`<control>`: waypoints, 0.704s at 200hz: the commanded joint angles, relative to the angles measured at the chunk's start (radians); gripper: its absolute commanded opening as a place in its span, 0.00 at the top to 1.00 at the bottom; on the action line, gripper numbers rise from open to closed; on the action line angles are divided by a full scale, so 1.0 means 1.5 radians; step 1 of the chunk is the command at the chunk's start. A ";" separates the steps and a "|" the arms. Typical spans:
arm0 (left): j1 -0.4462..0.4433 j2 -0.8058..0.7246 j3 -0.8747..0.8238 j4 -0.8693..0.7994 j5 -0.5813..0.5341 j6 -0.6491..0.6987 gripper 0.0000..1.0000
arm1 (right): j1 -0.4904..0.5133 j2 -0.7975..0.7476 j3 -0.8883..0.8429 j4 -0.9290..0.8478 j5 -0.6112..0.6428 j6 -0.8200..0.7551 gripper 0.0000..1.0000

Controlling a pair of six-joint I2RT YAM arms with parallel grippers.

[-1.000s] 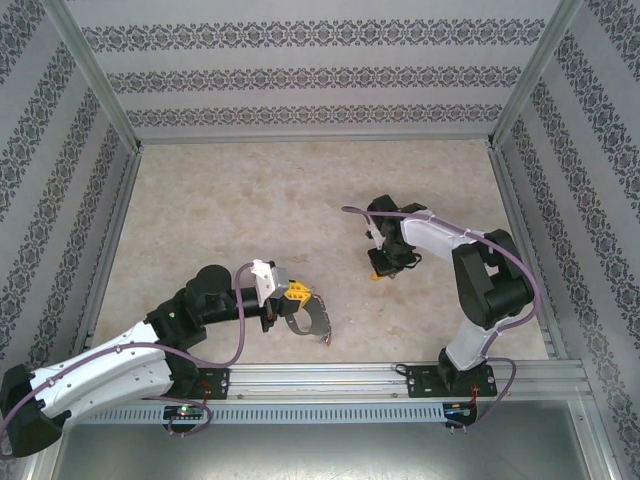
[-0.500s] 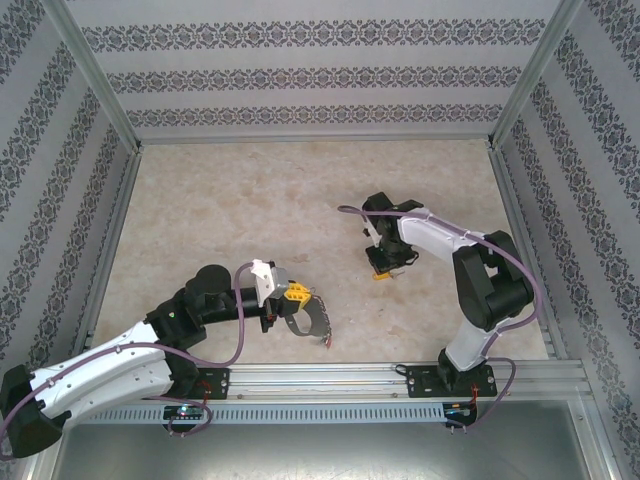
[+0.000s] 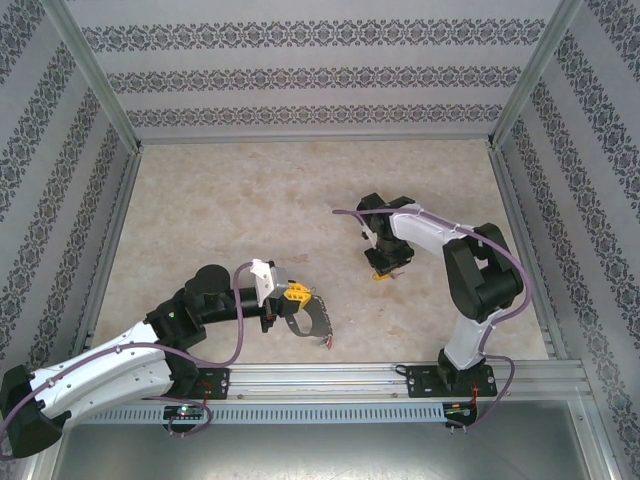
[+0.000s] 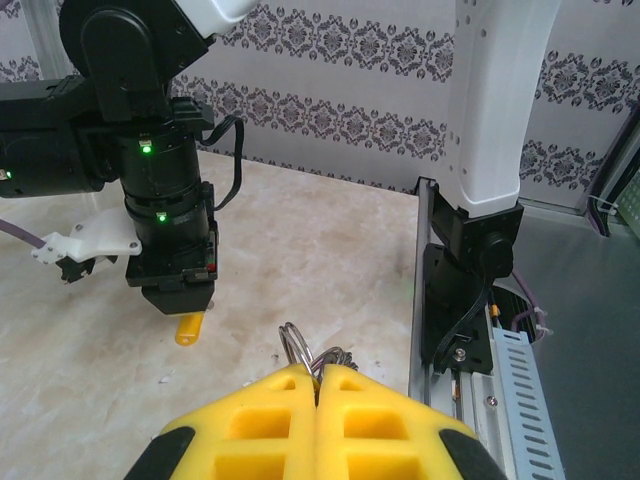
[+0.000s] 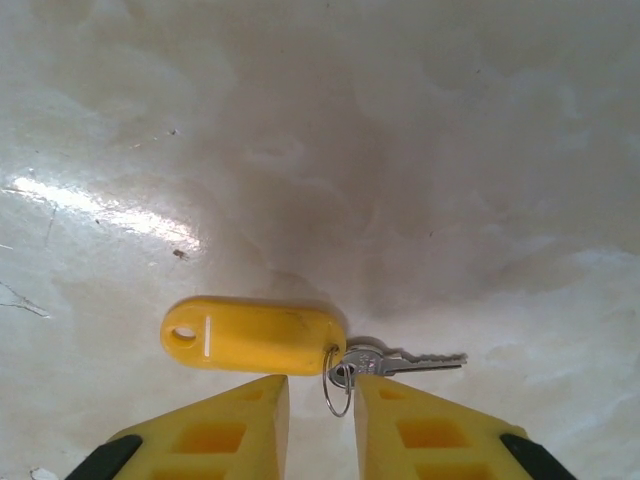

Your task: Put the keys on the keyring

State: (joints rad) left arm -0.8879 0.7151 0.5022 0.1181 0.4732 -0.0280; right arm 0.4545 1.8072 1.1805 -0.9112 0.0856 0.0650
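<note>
One keyring, partly hidden, sits clamped tight in the left end effector; the right end effector, slightly parted and cut off below, straddles the yellow key on the worktop.

Black-white arms, purple cables, yellow fingers.

Your key lies on the tabletop with its tag beside it, just under your right gripper. Well to the left, closer to the front edge, the keyring sits in your left gripper.
</note>
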 commanded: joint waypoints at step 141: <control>0.006 -0.033 -0.014 0.080 0.044 -0.016 1.00 | 0.004 0.070 0.058 -0.075 0.000 -0.039 0.78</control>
State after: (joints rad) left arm -0.8879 0.6888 0.4881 0.1524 0.5095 -0.0345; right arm 0.4545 1.8862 1.2469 -0.9955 0.0856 0.0212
